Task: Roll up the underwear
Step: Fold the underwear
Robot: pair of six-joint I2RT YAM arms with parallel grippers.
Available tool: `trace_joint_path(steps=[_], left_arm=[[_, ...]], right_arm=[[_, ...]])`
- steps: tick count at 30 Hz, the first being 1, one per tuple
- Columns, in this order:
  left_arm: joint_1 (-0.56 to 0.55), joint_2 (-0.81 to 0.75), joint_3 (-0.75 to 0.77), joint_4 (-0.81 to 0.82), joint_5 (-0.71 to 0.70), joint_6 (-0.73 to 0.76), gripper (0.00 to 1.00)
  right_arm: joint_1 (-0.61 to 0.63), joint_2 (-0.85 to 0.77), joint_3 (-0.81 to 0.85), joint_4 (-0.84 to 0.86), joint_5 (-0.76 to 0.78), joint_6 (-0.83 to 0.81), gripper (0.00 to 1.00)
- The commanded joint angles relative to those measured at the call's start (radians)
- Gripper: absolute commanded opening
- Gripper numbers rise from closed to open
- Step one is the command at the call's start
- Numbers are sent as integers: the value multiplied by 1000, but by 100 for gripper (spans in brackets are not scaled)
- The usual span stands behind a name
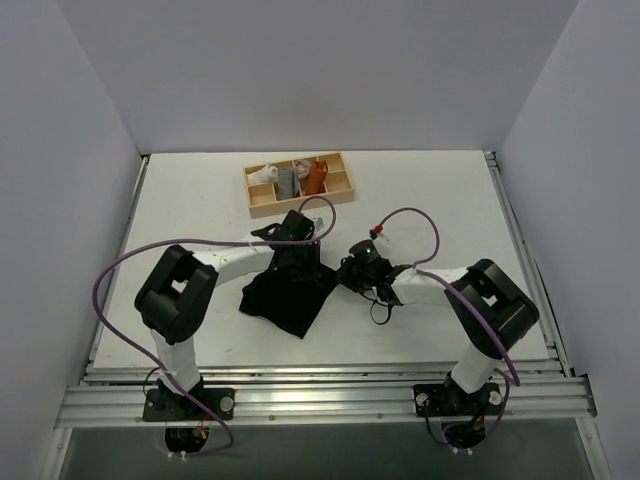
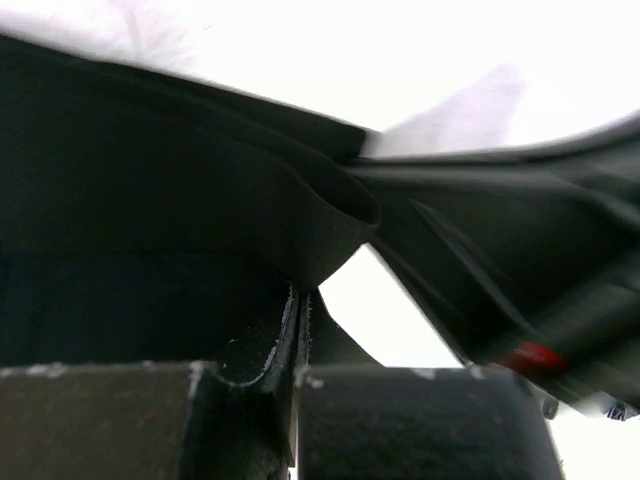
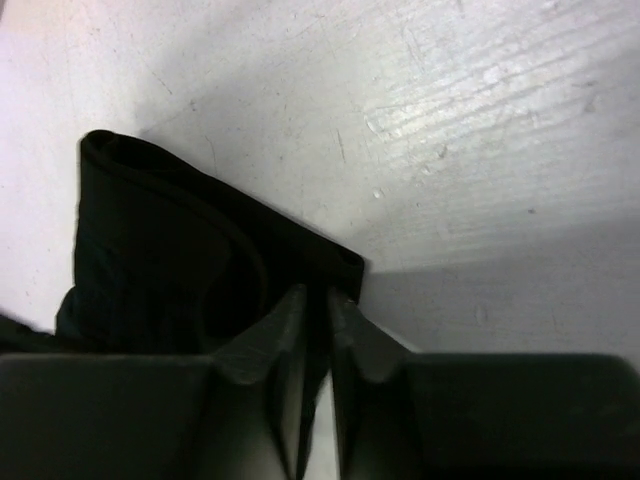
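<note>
1. Lying on the white desk (image 1: 200, 200) between both arms, the underwear (image 1: 285, 298) has its far edge at the left hand (image 2: 299, 310) and its right corner at the right hand (image 3: 318, 300).
2. Both forearms reach inward, wrists low.
3. Left hand: closed, pinching a raised fold. Right hand: nearly closed, tips nipping the corner.
4. Cloth: plain black, folded over, bunched.

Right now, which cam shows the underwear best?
Top external: the whole underwear is in frame, its outline clear against the white table. Left wrist shows dark folds filling only the left part of the frame. Right wrist shows just one folded corner.
</note>
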State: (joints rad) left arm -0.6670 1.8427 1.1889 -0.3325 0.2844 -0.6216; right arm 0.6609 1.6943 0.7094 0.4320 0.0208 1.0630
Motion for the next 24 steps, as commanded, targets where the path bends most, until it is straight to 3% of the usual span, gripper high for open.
trace_joint_path(steps=[1, 4, 16, 24], left_arm=[[-2, 32, -5, 52, -7, -20, 3], [-5, 44, -6, 61, -2, -21, 3], [-6, 58, 6, 69, -5, -35, 4], [-8, 37, 44, 29, -57, -33, 3]], right_arm=[[0, -87, -40, -22, 56, 17, 18], [2, -139, -48, -29, 85, 34, 28], [65, -128, -21, -35, 111, 66, 40], [69, -116, -22, -41, 123, 64, 38]])
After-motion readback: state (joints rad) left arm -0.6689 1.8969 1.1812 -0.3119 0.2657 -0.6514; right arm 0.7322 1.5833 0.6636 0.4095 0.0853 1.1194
